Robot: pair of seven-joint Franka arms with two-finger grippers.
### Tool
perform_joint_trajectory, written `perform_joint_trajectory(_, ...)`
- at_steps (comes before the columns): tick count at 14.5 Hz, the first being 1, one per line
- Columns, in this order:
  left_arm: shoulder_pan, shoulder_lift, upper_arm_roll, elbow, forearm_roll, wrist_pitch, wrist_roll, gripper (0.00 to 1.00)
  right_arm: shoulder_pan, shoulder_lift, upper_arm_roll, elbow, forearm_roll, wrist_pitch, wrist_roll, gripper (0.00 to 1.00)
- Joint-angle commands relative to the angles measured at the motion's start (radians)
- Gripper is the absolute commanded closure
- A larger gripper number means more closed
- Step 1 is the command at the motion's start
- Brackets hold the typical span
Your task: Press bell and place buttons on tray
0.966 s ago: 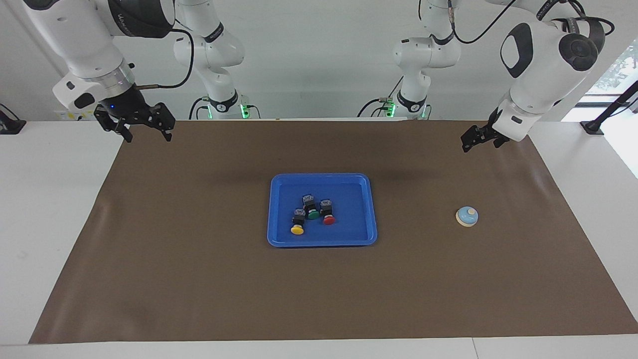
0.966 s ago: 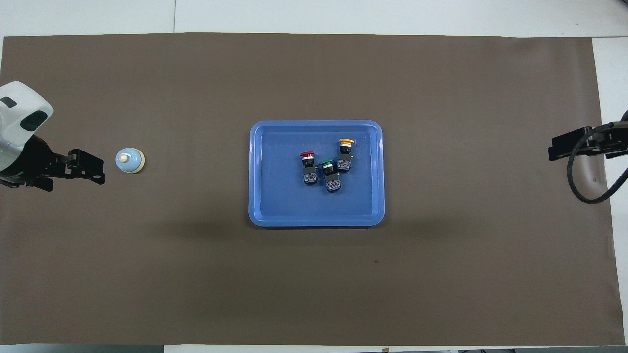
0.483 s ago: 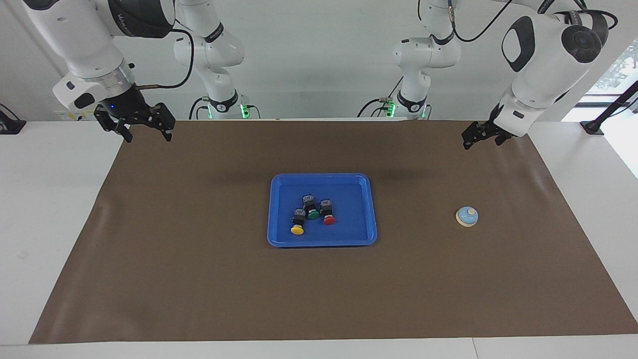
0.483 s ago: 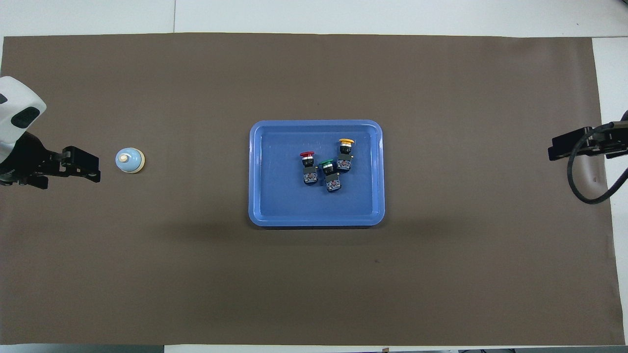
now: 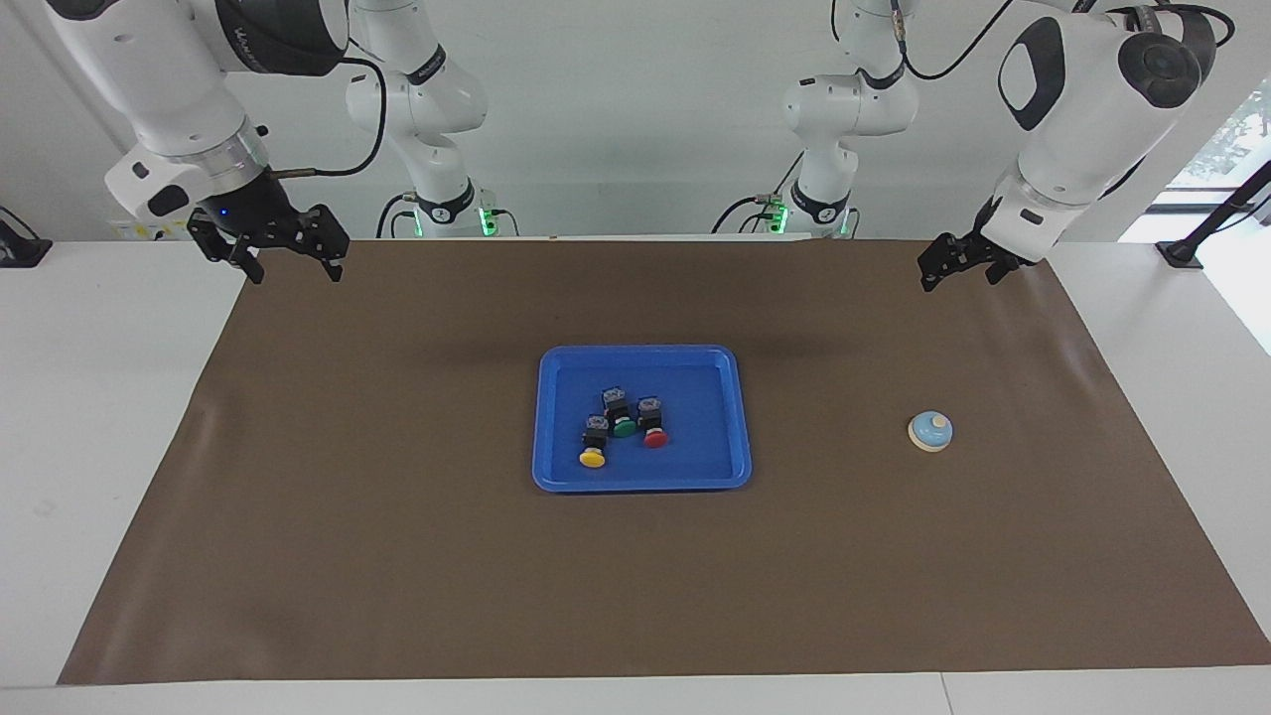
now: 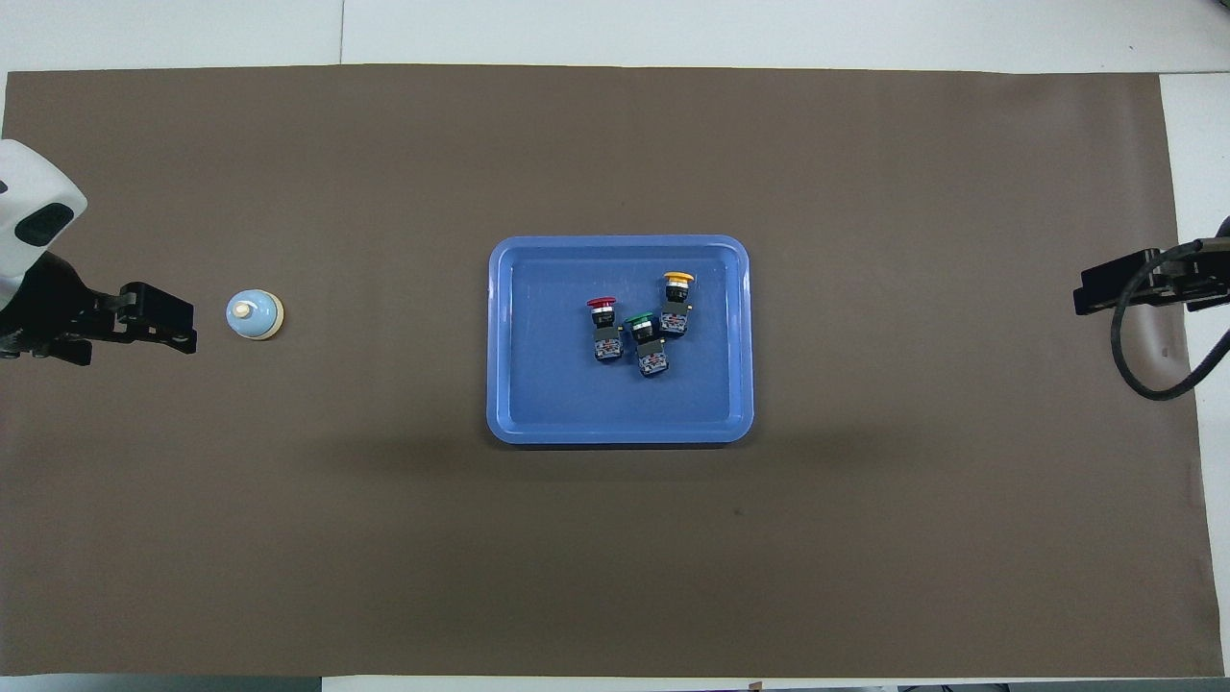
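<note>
Over the last second we see the left gripper barely move; it now hangs in the air above the brown mat, well apart from the small light-blue bell with cream base and knob. Its fingers stand open and hold nothing. The right gripper has not moved; it waits raised over the mat's edge at the right arm's end, fingers spread, empty.

Nothing on the mat has shifted. The blue rectangular plastic tray with raised rim sits at the middle of the table. All three black-bodied push-button switches lie on their sides inside it: the yellow-capped one, the green-capped one and the red-capped one, clustered near the centre, touching or nearly so.

We judge that placing is finished, and the left arm's near stillness reads as rest; whether the bell has been pressed we cannot tell.

Room: the buttons sit clear of the tray rim. The bell stands alone toward the left arm's end, with bare mat all round.
</note>
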Motion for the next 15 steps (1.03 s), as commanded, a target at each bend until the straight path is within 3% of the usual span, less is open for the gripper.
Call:
perform_joint_trajectory(1,0.021,-0.002,-0.004,0.015,-0.009,-0.011,0.008,0.00,-0.008,-0.021,0.004,-0.022,-0.011,-0.009,-0.014,0.00)
perform_joint_trajectory(15,0.017,-0.009,-0.003,0.007,-0.009,0.006,0.000,0.00,-0.008,-0.021,0.004,-0.022,-0.011,-0.009,-0.014,0.00)
